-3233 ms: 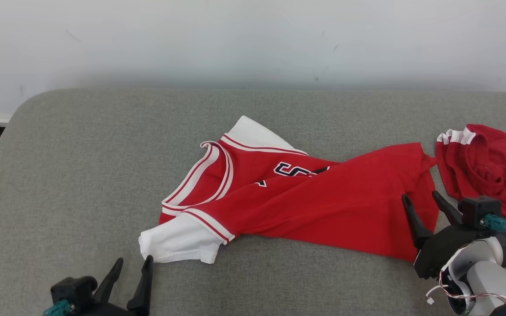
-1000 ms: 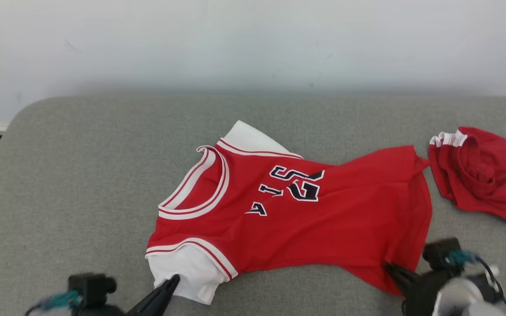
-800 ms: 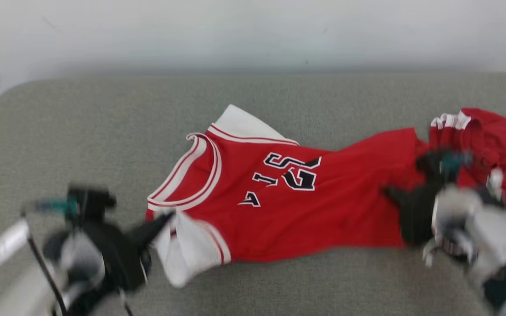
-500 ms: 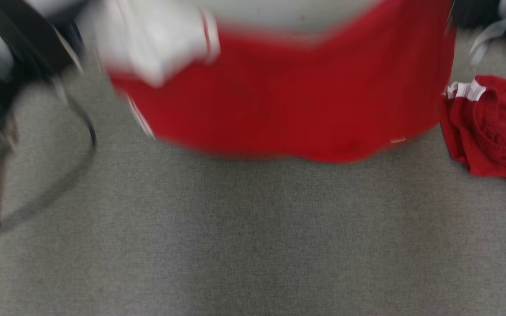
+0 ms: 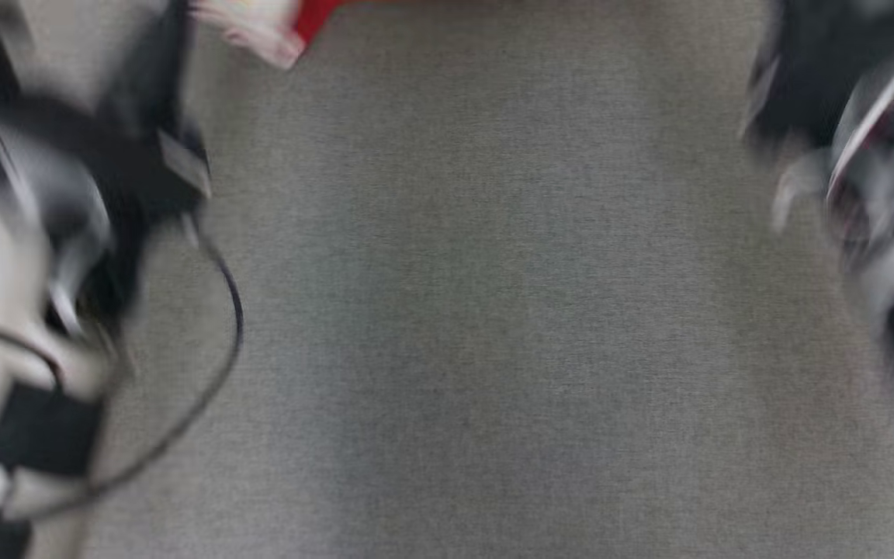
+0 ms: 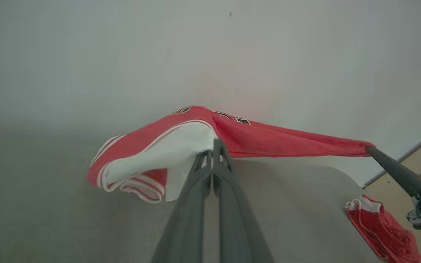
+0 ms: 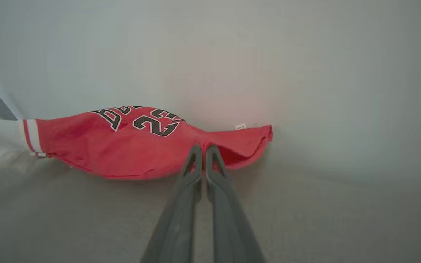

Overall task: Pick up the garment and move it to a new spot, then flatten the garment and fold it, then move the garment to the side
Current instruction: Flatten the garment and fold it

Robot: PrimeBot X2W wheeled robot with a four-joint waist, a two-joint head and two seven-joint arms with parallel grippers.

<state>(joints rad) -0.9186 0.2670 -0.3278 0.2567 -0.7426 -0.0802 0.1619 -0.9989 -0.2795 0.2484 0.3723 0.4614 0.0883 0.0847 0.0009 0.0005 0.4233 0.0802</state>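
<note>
1. I am holding the garment (image 6: 148,149), a red jersey with white sleeves, up between both grippers above the grey padded surface (image 5: 493,310).
2. The left gripper (image 6: 213,148) is pinching the jersey at the white sleeve (image 6: 174,146) end. Its two dark fingers are pressing together with cloth caught at the tips.
3. The right gripper (image 7: 203,149) is clamping the red hem end. Its fingers are squeezing tight on the fabric, just below a small white label (image 7: 240,126).
4. In the left wrist view I am watching the jersey stretching as a sagging band from my left fingertips to the right gripper's finger at the far right. The collar side is drooping down to the left.
5. In the right wrist view the dark chest numbers (image 7: 155,124) are facing the camera and the cloth is bellying downward between the two grips. I cannot tell whether its lowest fold is touching the surface.
6. The head view is coming through badly blurred. I am making out both arms as dark and pale smears at the left and right edges. A black cable (image 5: 218,365) is looping beside the left arm, and a scrap of red and white cloth is showing at the top edge.
7. A second red garment (image 6: 382,230) with a white band is lying crumpled on the surface, well apart from the hanging jersey, near the right arm.
8. A plain pale wall (image 6: 196,54) is standing behind the surface.
</note>
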